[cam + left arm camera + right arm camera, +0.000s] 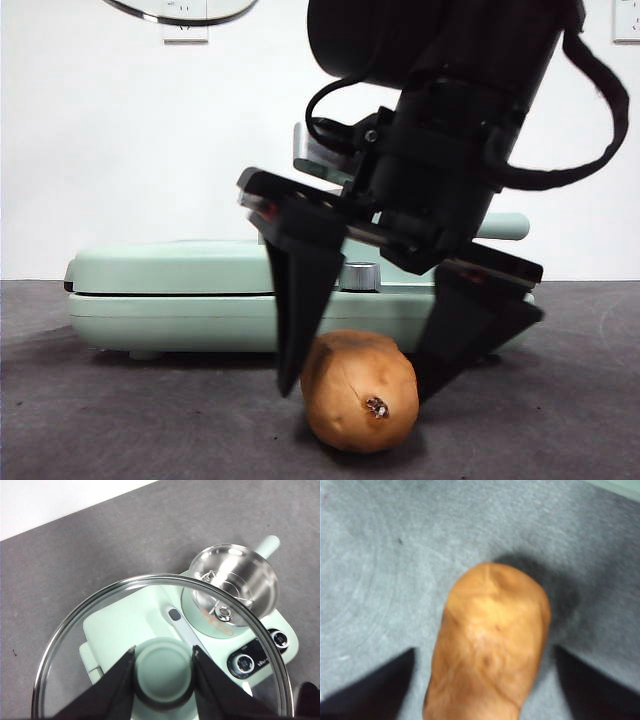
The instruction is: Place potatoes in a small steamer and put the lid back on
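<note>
Right gripper (350,385) straddles potato (360,392), jaws spread.

The potato (358,392) has smooth, matt orange-brown skin with faint creases and a small dark rough scar at its end, and it lies on a bench (120,420) covered in grey, matt, felt-like cloth. The lid (75,630) is clear glossy glass with a polished steel rim and a smooth matt mint green plastic knob (162,666). The small steamer (234,582) shows a shiny brushed-steel inside, the griddle (170,290) beneath it smooth satin mint green plastic, and the fingers (300,300) look like matt black plastic.
</note>
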### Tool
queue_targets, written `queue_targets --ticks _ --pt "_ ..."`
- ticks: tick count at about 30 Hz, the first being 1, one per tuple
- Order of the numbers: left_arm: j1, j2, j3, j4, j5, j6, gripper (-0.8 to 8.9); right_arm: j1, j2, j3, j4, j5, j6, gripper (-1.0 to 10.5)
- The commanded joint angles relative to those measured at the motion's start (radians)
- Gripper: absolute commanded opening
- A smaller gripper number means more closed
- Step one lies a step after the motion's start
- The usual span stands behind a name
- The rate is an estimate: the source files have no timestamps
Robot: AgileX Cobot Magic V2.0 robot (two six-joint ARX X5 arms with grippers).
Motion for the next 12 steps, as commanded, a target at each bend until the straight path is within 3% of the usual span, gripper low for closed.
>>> queue_targets --ticks 1,8,12 --pt "-0.006 -0.032 0.008 0.016 0.005 -0.008 0.09 0.014 0.019 0.017 0.013 0.008 -0.013 1.7" --pt "-0.008 -0.093 -0.040 -0.027 0.005 -0.008 0.09 0.013 0.019 0.033 0.004 0.039 -0.010 1.4" --pt "-0.008 -0.132 -0.084 -0.031 0.004 -0.002 0.09 -0.005 0.016 0.151 -0.106 0.039 -0.033 1.4"
